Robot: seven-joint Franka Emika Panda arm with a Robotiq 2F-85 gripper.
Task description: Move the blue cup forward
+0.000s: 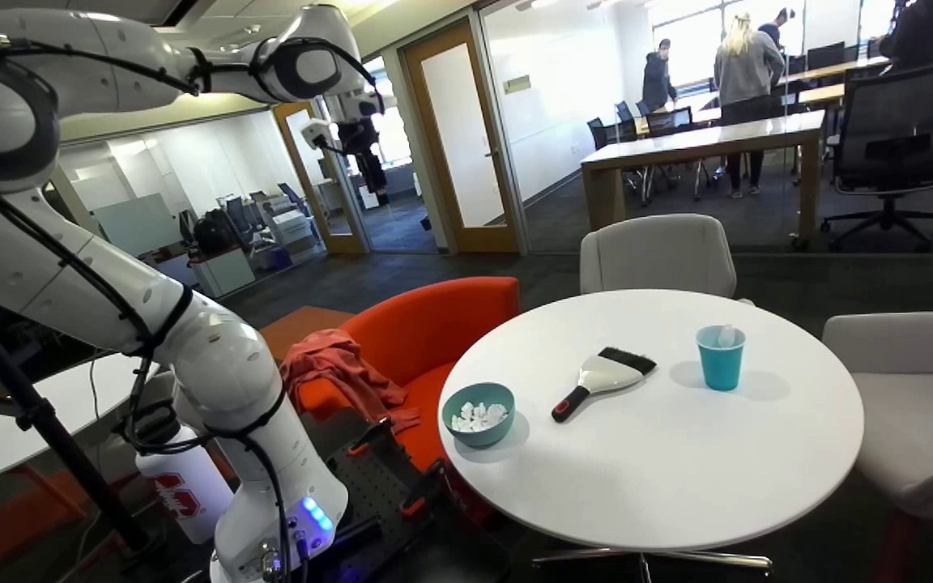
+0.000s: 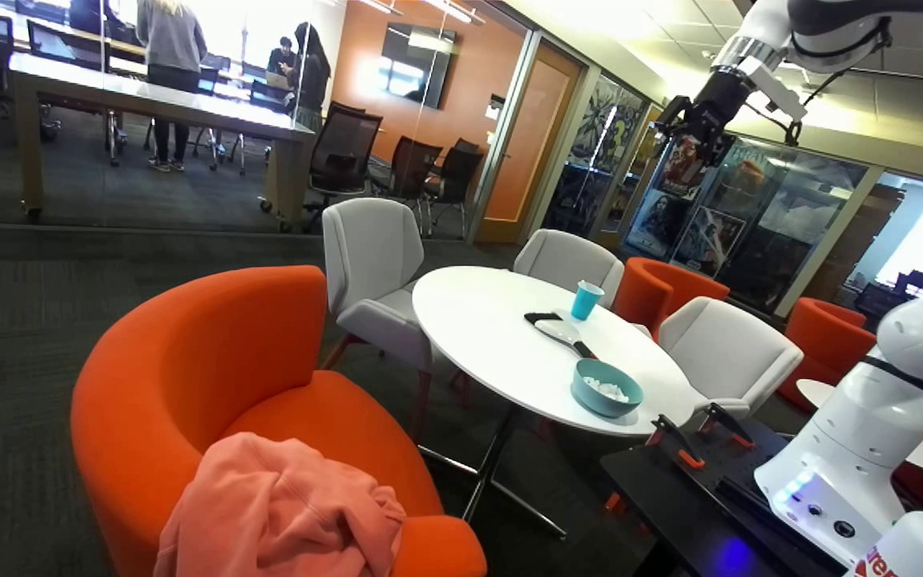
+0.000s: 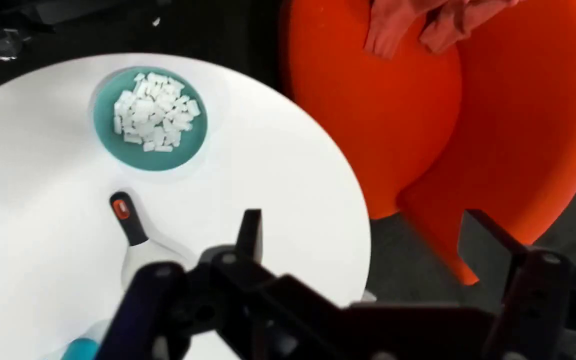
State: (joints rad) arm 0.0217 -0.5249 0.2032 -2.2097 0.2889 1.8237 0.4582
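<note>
White for the most part, the arm (image 1: 223, 368) is the first big shape we note, and after it comes the round white surface (image 1: 677, 486) beside it. Up high, well apart from everything on it, we find the claw (image 3: 362, 220), its jaws standing wide and gripping nothing. Next in size is the brush (image 1: 606, 376), lying flat with its handle toward the teal bowl (image 3: 150, 161), which sits near the edge on the arm's side. Smaller again is the blue cup (image 1: 720, 366), upright on the surface, beyond the brush and well apart from the bowl. We judge it light and thin-walled, apt to buckle under a hard squeeze and perhaps slippery, so we would take it gently by both sides, just below the rim, and slide or lift it level. Smallest are the bowl's white bits (image 3: 154, 112) and a whitish piece (image 1: 726, 335) at the cup's mouth; what that is, or whether it could fall out, we cannot tell. In the wrist view we get only a blue sliver of the cup, cut off by the bottom edge and seemingly part-covered by the claw, which also hides some of the brush. Which way "forward" runs is unclear.
</note>
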